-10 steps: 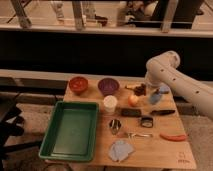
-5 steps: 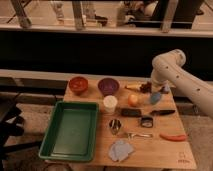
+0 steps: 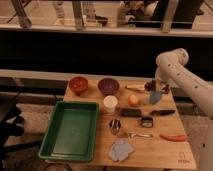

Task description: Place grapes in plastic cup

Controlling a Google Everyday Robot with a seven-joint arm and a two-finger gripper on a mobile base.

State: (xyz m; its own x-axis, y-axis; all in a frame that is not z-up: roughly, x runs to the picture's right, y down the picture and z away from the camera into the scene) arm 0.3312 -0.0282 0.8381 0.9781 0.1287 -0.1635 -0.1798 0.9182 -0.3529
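Note:
The pale light-blue plastic cup (image 3: 155, 97) stands near the table's back right, right of the orange-red apple (image 3: 133, 100). A dark purple-brown bunch, the grapes (image 3: 149, 85), shows just behind and above the cup's rim. It hangs from the gripper. My gripper (image 3: 159, 88) is at the end of the white arm (image 3: 175, 70), close over the cup and next to the grapes. Its dark end is partly hidden behind the cup.
A green tray (image 3: 55, 145) sits front left. At the back are an orange-red bowl (image 3: 78, 84) and a purple bowl (image 3: 108, 85). A cream cup (image 3: 110, 103), black items (image 3: 131, 112), a metal cup (image 3: 115, 126), an orange tool (image 3: 173, 137) and a grey-blue cloth (image 3: 121, 150) lie across the table.
The arm has swung to the right. The light-blue cup now shows more fully. The grapes have moved right with the gripper. The other objects have not moved.

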